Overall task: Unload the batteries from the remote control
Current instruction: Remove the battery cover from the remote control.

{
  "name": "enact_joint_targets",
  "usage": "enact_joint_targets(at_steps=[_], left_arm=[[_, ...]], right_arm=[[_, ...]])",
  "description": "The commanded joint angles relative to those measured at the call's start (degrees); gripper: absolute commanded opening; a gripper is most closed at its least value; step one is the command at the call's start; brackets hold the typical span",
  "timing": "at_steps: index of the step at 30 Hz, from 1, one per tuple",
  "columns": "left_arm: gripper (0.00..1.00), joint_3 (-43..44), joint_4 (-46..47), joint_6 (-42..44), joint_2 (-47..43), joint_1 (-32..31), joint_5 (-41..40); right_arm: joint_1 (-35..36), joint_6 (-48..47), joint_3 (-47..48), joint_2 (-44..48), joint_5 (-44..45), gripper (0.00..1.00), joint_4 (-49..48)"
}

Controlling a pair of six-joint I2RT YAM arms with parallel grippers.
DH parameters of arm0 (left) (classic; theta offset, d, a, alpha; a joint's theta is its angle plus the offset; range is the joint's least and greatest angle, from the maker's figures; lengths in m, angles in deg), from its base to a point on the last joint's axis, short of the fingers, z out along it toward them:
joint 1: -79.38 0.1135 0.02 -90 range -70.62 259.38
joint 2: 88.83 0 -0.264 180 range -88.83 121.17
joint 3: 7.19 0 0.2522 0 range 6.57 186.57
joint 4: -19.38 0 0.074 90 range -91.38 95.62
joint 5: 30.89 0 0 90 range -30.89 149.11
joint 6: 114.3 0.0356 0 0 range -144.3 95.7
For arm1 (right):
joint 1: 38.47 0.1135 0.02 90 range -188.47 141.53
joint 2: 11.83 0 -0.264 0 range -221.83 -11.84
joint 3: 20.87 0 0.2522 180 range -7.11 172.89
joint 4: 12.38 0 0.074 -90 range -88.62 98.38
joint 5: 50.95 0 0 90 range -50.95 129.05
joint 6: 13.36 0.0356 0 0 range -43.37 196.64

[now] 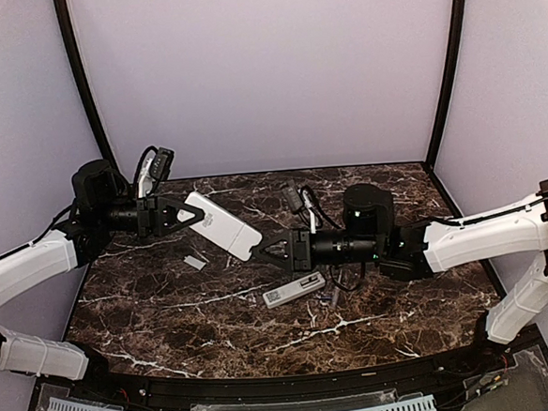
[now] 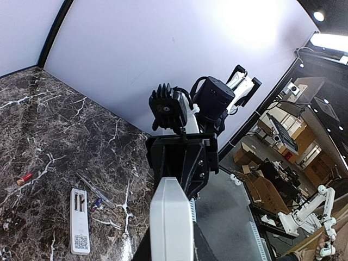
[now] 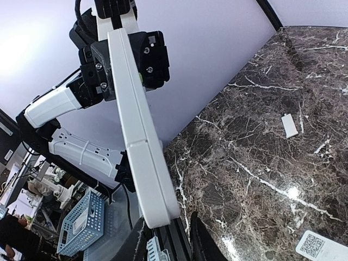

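Observation:
My left gripper (image 1: pixel 181 215) is shut on one end of a white remote control (image 1: pixel 224 226) and holds it in the air, slanting down to the right. My right gripper (image 1: pixel 264 249) is open, and its fingers (image 3: pixel 198 239) stand on either side of the remote's free end (image 3: pixel 155 206). The remote's back cover is closed, so no batteries show in it. A second white remote (image 1: pixel 294 289) lies on the table with its battery bay open (image 2: pixel 80 202). A red battery (image 2: pixel 24 177) and a darker one (image 2: pixel 97 204) lie loose on the marble.
A small flat white cover (image 1: pixel 195 261) lies on the dark marble table (image 1: pixel 170 326), left of centre; it also shows in the right wrist view (image 3: pixel 290 125). Cables hang by the right arm's wrist (image 1: pixel 297 202). Lilac walls close in the back and both sides.

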State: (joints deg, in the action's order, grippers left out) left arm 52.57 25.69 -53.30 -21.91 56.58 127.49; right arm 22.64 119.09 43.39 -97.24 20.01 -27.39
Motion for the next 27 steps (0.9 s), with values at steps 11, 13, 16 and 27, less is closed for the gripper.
enact_joint_targets(at_steps=[11, 13, 16, 27], left_arm=[[0.00, 1.7, 2.0, -0.3, -1.3, -0.1, 2.4], [0.00, 1.7, 1.9, -0.2, -1.4, -0.1, 2.3], [0.00, 1.7, 1.5, 0.1, -1.6, -0.1, 2.0], [0.00, 2.1, -1.8, 2.5, -2.3, 0.5, -1.5]], right_arm=[[-0.6, 0.1, 1.9, -1.1, 0.3, 0.15, -3.7], [-0.6, 0.3, 1.6, -0.9, 0.5, 0.11, -3.7], [-0.5, 0.5, 1.2, -0.7, 0.5, 0.08, -3.9], [-0.6, 1.2, -0.2, 0.5, -0.9, 0.03, -5.1]])
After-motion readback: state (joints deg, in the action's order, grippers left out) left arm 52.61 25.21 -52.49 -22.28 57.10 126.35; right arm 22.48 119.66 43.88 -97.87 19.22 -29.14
